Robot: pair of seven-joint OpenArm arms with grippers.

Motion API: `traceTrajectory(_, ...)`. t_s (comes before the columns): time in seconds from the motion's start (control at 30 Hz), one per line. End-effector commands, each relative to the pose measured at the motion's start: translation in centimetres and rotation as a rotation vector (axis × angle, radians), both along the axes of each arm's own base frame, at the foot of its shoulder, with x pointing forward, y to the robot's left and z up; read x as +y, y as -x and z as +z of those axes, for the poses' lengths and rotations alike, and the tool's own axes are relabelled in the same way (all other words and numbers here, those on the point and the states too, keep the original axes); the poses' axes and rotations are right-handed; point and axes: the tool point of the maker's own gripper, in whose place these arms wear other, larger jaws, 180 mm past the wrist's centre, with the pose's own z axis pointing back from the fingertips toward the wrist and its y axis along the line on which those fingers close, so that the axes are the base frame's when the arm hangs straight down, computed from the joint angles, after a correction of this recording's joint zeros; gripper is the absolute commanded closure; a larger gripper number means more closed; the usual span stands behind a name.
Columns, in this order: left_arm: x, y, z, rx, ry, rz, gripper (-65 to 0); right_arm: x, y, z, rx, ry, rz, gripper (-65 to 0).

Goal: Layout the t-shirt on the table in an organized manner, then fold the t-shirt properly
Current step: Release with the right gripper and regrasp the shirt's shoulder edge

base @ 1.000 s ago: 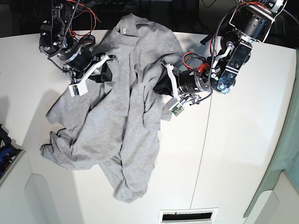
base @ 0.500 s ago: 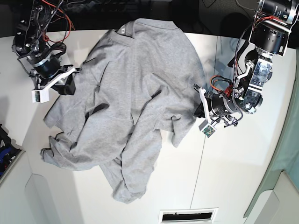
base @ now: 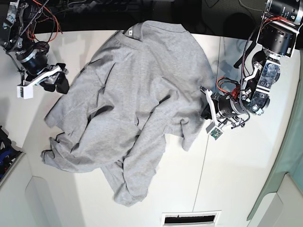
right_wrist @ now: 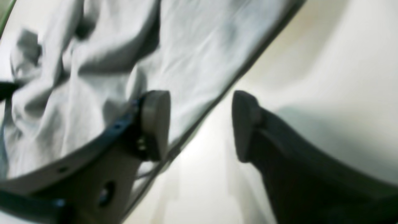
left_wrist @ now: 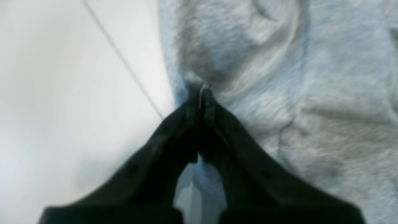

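The light grey t-shirt (base: 137,109) lies crumpled and partly spread on the white table (base: 236,179), collar at the far edge. In the base view my left gripper (base: 205,111) sits at the shirt's right edge. The left wrist view shows the left gripper (left_wrist: 202,93) shut on a pinch of t-shirt (left_wrist: 279,77) fabric. My right gripper (base: 57,83) hangs open just off the shirt's left edge, holding nothing. In the right wrist view the right gripper (right_wrist: 200,124) has its jaws wide apart, one finger (right_wrist: 155,121) over the t-shirt (right_wrist: 192,56) edge, the other over bare table (right_wrist: 326,62).
A thin dark seam (base: 203,165) runs down the table right of the shirt. A slotted vent (base: 189,218) sits at the near edge. Dark and blue gear (base: 5,151) pokes in at the left edge. A teal surface (base: 289,142) borders the right side.
The two arms drew apart and spread the shirt wider. The right gripper then opened, let go of the left edge and moved off to the left. The left gripper kept its hold.
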Motion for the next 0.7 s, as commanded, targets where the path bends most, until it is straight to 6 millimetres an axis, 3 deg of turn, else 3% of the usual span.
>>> traceTrajectory(0.0,0.2,-1.3,1.4,-0.045,0.014,0.004,0.0,0.7,-0.2,0.6,-0.027,-0.018,0.013,-32.3)
traceTrajectory(0.1,0.4,-1.2,1.4,-0.045,0.006,0.003,0.0,2.5,0.5,-0.6,0.002,-0.001,0.032,-32.1)
traceTrajectory(0.47,0.5,-1.0,1.2,-0.031,-0.002,0.004,0.0,3.6,-0.3,-4.0,0.058,0.001,-0.023,-31.8)
traceTrajectory(0.53,0.5,-1.1,1.2,-0.031,-0.002,0.005,0.0,3.6,-0.6,-4.0,0.056,-0.002,-0.024,-24.2)
traceTrajectory(0.67,0.6,-1.1,1.2,-0.032,-0.007,0.004,0.0,3.5,-1.1,-3.6,0.025,-0.001,-0.031,-1.8)
